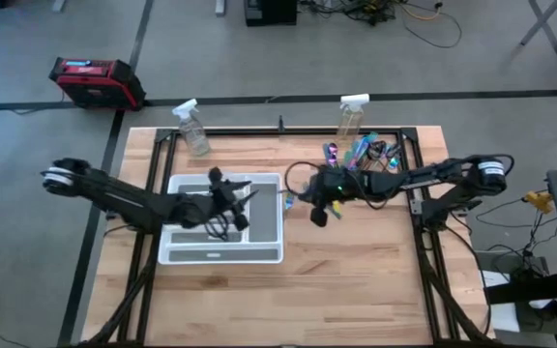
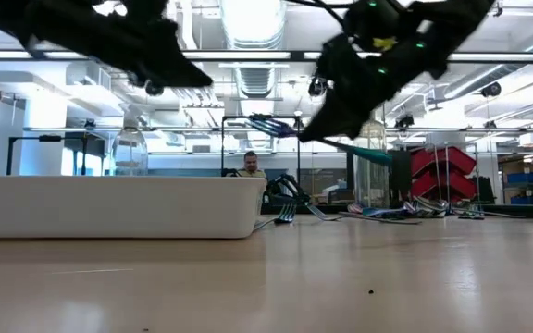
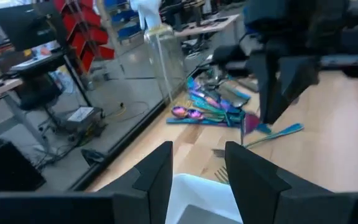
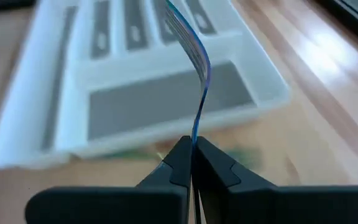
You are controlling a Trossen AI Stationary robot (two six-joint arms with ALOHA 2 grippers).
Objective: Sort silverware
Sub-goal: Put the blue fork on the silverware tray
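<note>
A white compartment tray (image 1: 222, 255) sits left of the table's middle. A heap of iridescent teal, blue and purple silverware (image 1: 361, 150) lies at the far right, also showing in the left wrist view (image 3: 210, 109). My right gripper (image 1: 303, 200) hangs just right of the tray's right rim, shut on a blue-teal fork (image 4: 197, 68) whose tines point toward the tray (image 4: 166, 106). My left gripper (image 3: 197, 180) hovers open over the tray with nothing between its fingers. My right gripper pinches the fork's handle (image 4: 194, 135) between its two fingers, which come from the table's right and slant downward. The fork sticks out ahead of the fingertips, tines (image 2: 268, 123) toward the tray. Its teal handle end (image 2: 370, 154) trails behind. The fork is lifted clear of the table.
Two clear spray bottles (image 1: 193, 128) (image 1: 351, 118) stand along the far edge. More utensils (image 2: 290, 211) lie on the wood just right of the tray (image 2: 109, 205). Bare table stretches along the near side (image 1: 356, 280). A person sits in the room beyond the table (image 2: 251, 165).
</note>
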